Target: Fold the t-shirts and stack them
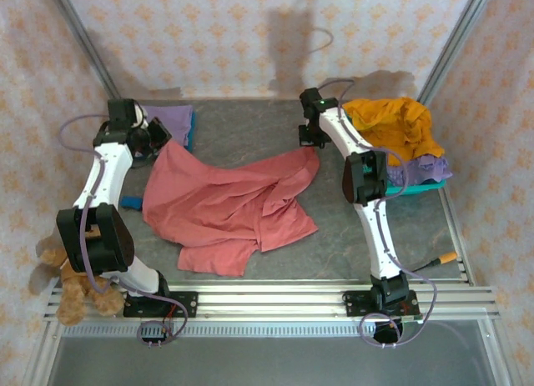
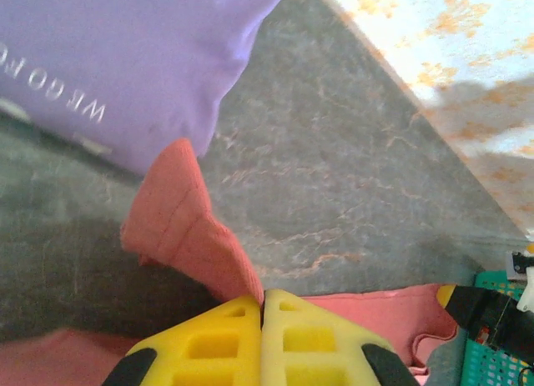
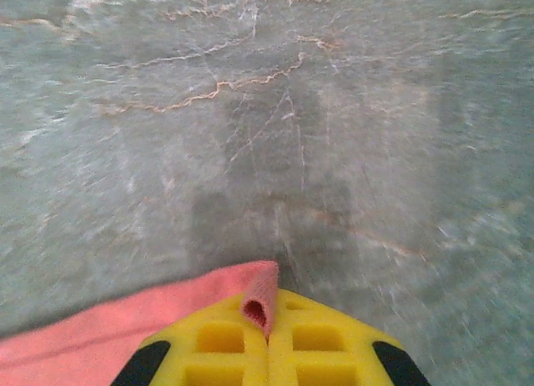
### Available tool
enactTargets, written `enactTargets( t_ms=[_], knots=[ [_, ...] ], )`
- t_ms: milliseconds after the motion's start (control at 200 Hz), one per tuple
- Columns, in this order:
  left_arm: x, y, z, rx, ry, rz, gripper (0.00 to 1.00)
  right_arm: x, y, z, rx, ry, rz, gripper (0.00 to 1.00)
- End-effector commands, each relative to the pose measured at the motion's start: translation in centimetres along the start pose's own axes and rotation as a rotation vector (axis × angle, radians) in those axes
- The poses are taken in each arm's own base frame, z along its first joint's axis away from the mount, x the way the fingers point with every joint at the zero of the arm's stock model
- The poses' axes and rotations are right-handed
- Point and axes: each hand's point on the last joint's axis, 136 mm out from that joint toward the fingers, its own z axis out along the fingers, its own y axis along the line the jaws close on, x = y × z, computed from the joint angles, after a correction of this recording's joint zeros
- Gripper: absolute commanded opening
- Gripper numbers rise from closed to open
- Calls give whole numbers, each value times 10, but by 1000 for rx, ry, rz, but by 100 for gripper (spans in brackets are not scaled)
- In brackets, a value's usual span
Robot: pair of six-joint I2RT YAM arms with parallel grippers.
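Teddy bear (image 1: 71, 290) sits at the near left corner. Past it, the red shirt (image 1: 225, 207) lies crumpled and spread out between the arms. Your left gripper (image 2: 262, 307) is closed, pinching the shirt's far left corner. Your right gripper (image 3: 269, 315) is closed on its far right edge, with a fold of cloth between the fingers. Just beyond the left gripper lies a purple shirt (image 2: 125, 61); its pale lettering is upside down and cut off, roughly "WEGOFO". At far right, the teal basket (image 1: 421, 186) holds an orange shirt (image 1: 392, 127) over a second purple shirt (image 1: 425, 165).

Lab booth: aluminium rails (image 1: 275, 298), patterned panel walls (image 1: 225, 36)
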Motion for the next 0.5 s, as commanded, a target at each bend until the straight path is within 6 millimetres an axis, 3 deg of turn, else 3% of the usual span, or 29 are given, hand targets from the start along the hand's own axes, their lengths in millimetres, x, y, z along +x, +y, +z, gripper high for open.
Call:
enactTargets(
  t_ms=[0,135,265,491],
  knots=[
    [-32,-34,-25,28,-62,105,0,-28,-1,-110,-37,-196,25,0],
    [-56,-65,-58,62,-128,176,0,-28,-9,-188,-52,-343,48,0],
    [-79,-87,-98,54,-203,325,0,-21,-13,-248,-108,-497,79,0],
    [-94,-129,-167,149,-339,395,0,8,-20,-349,-228,-831,82,0]
  ],
)
